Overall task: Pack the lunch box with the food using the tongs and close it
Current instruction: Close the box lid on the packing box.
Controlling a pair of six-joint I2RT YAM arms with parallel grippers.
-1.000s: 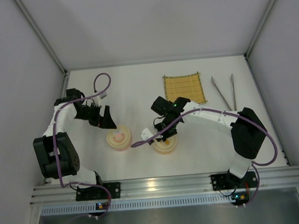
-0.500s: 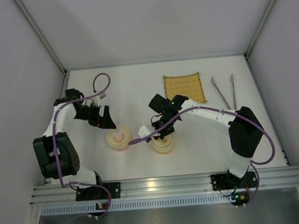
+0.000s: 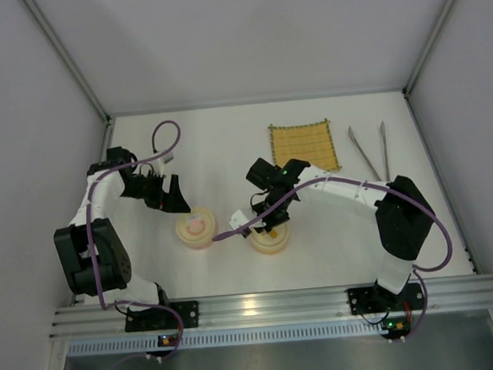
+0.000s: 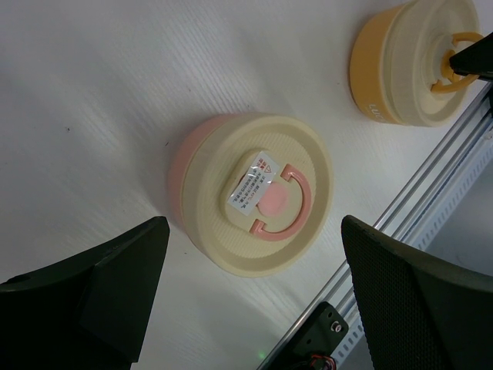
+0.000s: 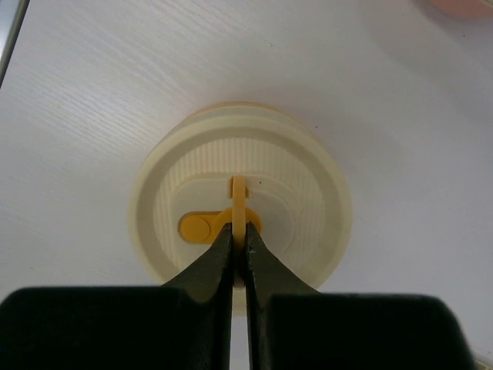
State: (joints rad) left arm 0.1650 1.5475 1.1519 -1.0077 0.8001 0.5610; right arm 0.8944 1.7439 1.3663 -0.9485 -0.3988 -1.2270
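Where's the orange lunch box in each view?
Top external: orange lunch box at table centre, under the right gripper.
Left wrist: orange lunch box in the top right corner.
Right wrist: orange lunch box mid-frame, just beyond the gripper tips.
Shared landmark: its upright yellow handle, pinched by the shut right gripper.

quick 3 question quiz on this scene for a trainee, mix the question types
1. True or false: the right end effector is shut on the yellow ring handle.
2. The tongs lie: A beside the mat; B on the mat; C held by an arm.
3. Fill in: the left end effector hangs with jaws ___ over the pink-handled container.
Key: 1 true; 2 A; 3 open.
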